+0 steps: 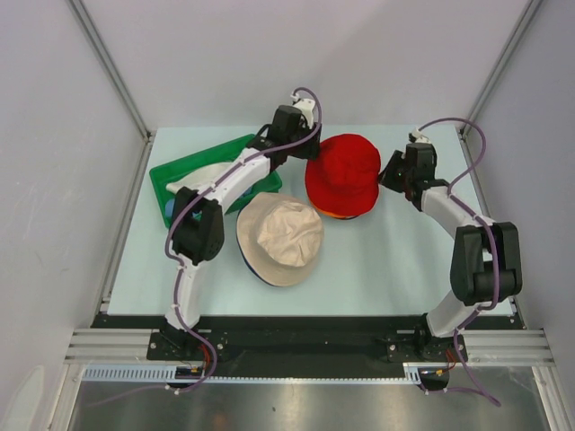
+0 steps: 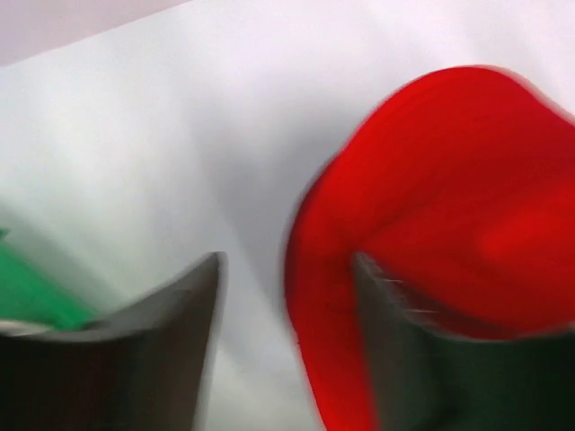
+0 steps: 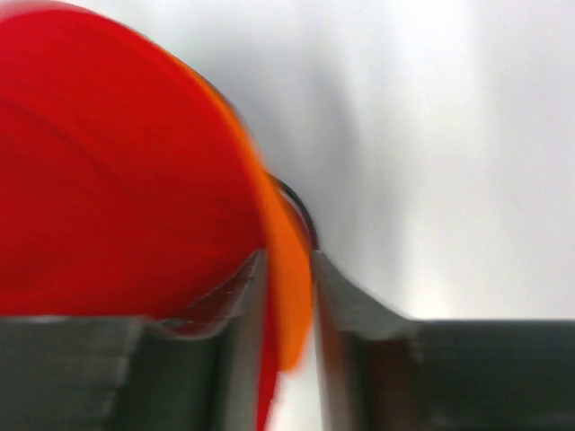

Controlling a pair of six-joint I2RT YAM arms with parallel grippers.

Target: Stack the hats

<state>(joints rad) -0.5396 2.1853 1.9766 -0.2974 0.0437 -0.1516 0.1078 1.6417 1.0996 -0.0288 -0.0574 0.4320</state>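
We see the left gripper (image 2: 286, 262) with its two dark fingers (image 2: 153, 359) standing apart at the bottom of a motion-blurred view. The red hat (image 2: 449, 189) lies ahead and to the right of the tool. Its edge runs down into the gap, close along the finger on that side; contact cannot be confirmed. The pale table (image 2: 180, 135) fills the space ahead. A green tray (image 2: 31, 296) corner shows outboard of the other finger.

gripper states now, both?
left gripper: open, beside the red hat.
right gripper: narrow around the orange hat brim; grip cannot be told.
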